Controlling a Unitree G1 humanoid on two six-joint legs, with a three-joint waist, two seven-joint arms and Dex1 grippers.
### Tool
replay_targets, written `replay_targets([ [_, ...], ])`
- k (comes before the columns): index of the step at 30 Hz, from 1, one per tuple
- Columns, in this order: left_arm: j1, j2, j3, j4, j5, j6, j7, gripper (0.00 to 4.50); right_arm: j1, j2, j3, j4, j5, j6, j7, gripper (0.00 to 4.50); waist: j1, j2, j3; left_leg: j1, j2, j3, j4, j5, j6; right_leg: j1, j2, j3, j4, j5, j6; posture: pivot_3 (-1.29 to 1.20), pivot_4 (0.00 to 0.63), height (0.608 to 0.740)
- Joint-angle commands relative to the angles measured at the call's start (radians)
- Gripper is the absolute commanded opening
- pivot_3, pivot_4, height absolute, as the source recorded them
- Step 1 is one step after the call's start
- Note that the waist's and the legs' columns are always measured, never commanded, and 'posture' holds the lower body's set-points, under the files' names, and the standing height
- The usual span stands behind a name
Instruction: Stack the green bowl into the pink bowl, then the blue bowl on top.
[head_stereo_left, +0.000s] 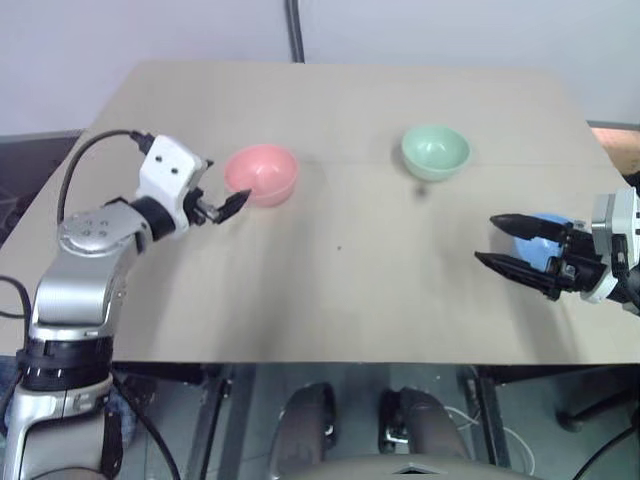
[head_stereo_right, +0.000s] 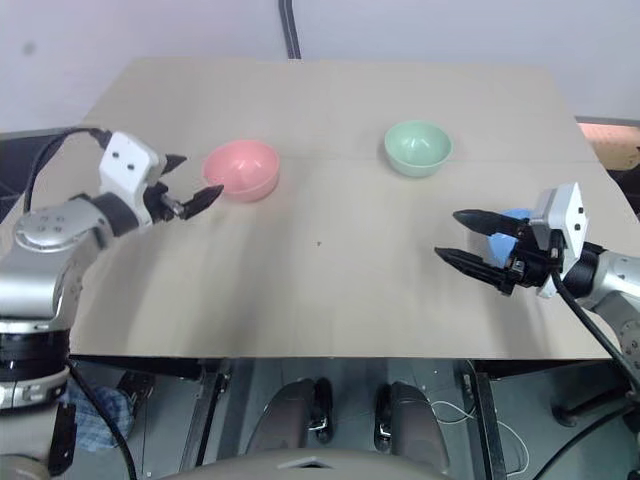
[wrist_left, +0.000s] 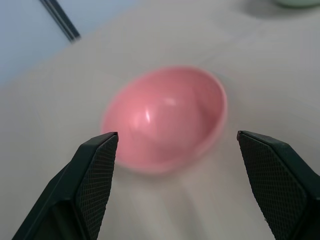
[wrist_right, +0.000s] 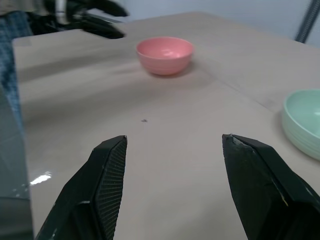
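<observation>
Tan tabletop (head_stereo_left: 340, 300), pale wall behind, black pole at the far edge. Nothing stacked yet, as I read it.

Pink bowl (head_stereo_left: 262, 174) sits far left, upright, empty. Green bowl (head_stereo_left: 435, 151) far right of centre, upright, well apart from the pink. Blue bowl (head_stereo_left: 540, 243) is near the right edge, mostly hidden behind my right gripper (head_stereo_left: 505, 244).

Left gripper (head_stereo_left: 226, 206) hovers just beside the pink bowl's near-left side, fingers spread wide, empty; in the left wrist view the bowl sits framed between the two fingers (wrist_left: 95, 175). Right gripper is also spread, empty, pointing across the table; I can't tell whether it touches the blue bowl behind it.

Handling guess: bowls look like smooth rigid plastic, light, thin-walled, glossy so likely slippery. I'd pinch the rim, one finger inside and one outside the wall, not span the whole body. Green goes first; I'd grab its near rim. Light bowls will probably skid if nudged, so come down over the wall rather than push sideways.
</observation>
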Motion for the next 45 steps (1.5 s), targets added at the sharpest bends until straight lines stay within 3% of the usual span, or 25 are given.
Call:
replay_targets([
  [1,-0.060,0.029,-0.044,0.074,0.055,-0.096,-0.055,4.05,-0.008,-0.014,-0.008,-0.035,0.022,0.001,-0.004,3.33,-0.001,0.000,0.000,0.000,0.000,0.000,0.000,0.000,0.000,0.000,0.000,0.000,0.000,0.000,0.000,0.00,0.150,0.740],
  [10,-0.151,0.080,-0.183,0.289,0.215,-0.252,-0.164,4.05,0.007,0.005,-0.017,-0.036,0.006,-0.022,-0.027,3.33,0.001,0.000,0.000,0.000,0.000,0.000,0.001,0.000,0.000,0.000,0.001,-0.001,0.000,0.000,0.000,0.00,0.150,0.740],
  [13,-0.202,0.056,-0.202,0.355,0.240,-0.247,-0.165,4.05,0.014,0.009,-0.018,-0.042,0.004,-0.027,-0.036,3.33,0.002,0.000,0.000,-0.001,0.000,0.000,0.002,0.000,0.000,0.000,0.001,-0.001,0.001,0.000,0.000,0.00,0.150,0.740],
  [24,-0.428,-0.047,-0.401,0.822,0.467,-0.592,-0.175,4.05,-0.003,0.007,-0.010,-0.023,-0.019,-0.041,-0.054,3.33,0.001,-0.001,0.000,-0.001,0.000,0.000,0.004,0.000,0.000,0.000,0.002,-0.001,0.001,0.000,0.000,0.00,0.150,0.740],
  [27,-0.464,-0.060,-0.422,0.902,0.499,-0.681,-0.184,3.14,0.000,0.007,-0.012,-0.023,-0.023,-0.046,-0.056,3.46,-0.001,-0.001,0.000,-0.001,0.000,0.000,0.004,0.000,0.000,0.000,0.001,-0.001,0.001,0.000,0.000,0.00,0.150,0.740],
  [31,-0.498,-0.075,-0.417,0.964,0.507,-0.729,-0.189,1.21,0.006,0.011,-0.014,-0.027,-0.026,-0.049,-0.060,3.46,-0.001,-0.001,0.000,-0.001,0.000,0.000,0.004,0.000,0.000,0.000,0.002,-0.001,0.001,0.000,0.000,0.00,0.150,0.740],
  [32,-0.504,-0.077,-0.417,0.974,0.511,-0.738,-0.190,0.96,0.005,0.012,-0.013,-0.027,-0.027,-0.049,-0.062,3.46,-0.001,-0.001,0.000,-0.001,0.000,0.000,0.004,0.000,0.000,0.000,0.002,-0.001,0.001,0.000,0.000,0.00,0.150,0.740],
  [33,-0.508,-0.079,-0.417,0.980,0.513,-0.747,-0.192,0.31,0.006,0.012,-0.013,-0.026,-0.028,-0.050,-0.063,3.46,-0.001,-0.001,0.000,-0.001,0.000,0.000,0.004,0.000,0.000,0.000,0.002,-0.001,0.002,0.000,0.000,0.00,0.150,0.740],
  [34,-0.510,-0.079,-0.418,0.982,0.516,-0.755,-0.195,0.02,0.008,0.013,-0.013,-0.026,-0.029,-0.052,-0.063,3.46,-0.001,-0.001,0.000,-0.001,0.000,0.000,0.004,0.000,0.000,0.000,0.001,-0.001,0.002,0.000,0.000,0.00,0.150,0.740],
  [39,-0.501,-0.101,-0.426,0.914,0.518,-0.783,-0.224,0.02,0.006,0.014,-0.006,-0.016,-0.035,-0.059,-0.061,3.46,0.000,-0.001,0.000,-0.001,0.000,0.000,0.005,0.000,0.000,0.000,0.001,-0.001,0.002,0.000,0.000,0.00,0.150,0.740],
  [45,-0.423,-0.169,-0.478,0.603,0.467,-0.776,-0.397,0.02,-0.014,0.019,0.016,-0.003,-0.039,-0.064,-0.061,3.46,0.000,-0.001,0.000,-0.002,0.000,0.000,0.008,0.000,0.000,0.001,0.001,-0.001,0.002,0.000,0.000,0.00,0.150,0.740],
])
